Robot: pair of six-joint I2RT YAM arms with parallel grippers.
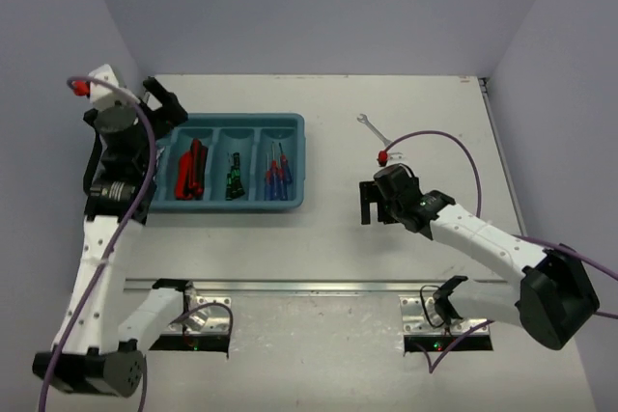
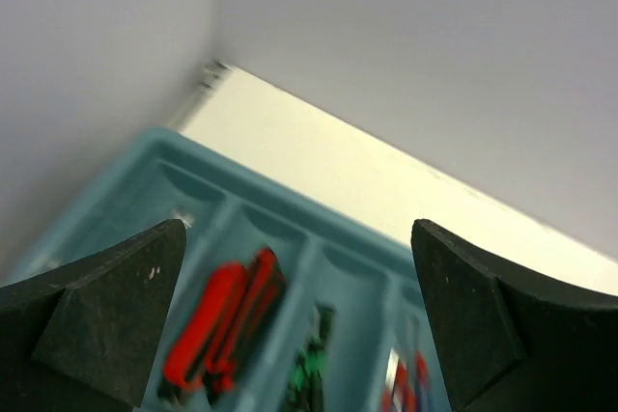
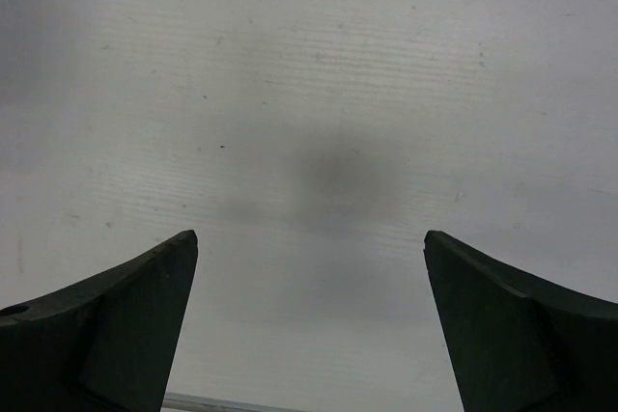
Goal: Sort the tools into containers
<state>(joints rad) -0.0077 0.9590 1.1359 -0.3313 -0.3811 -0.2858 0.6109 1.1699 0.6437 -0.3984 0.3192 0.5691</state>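
— Silver wrench (image 1: 372, 128)?
— Flat on the desk (image 1: 328, 248) toward its far edge, outside the tray (image 1: 241, 205). Stiff, slick, thin; I'd pinch mid-shank. My left end effector (image 2: 297, 231) and right end effector (image 3: 309, 238) gape wide, empty.

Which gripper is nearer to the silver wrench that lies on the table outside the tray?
Right. The right gripper is just on the near side of the wrench, apart from it. The left gripper is across the tray, at its far left corner.
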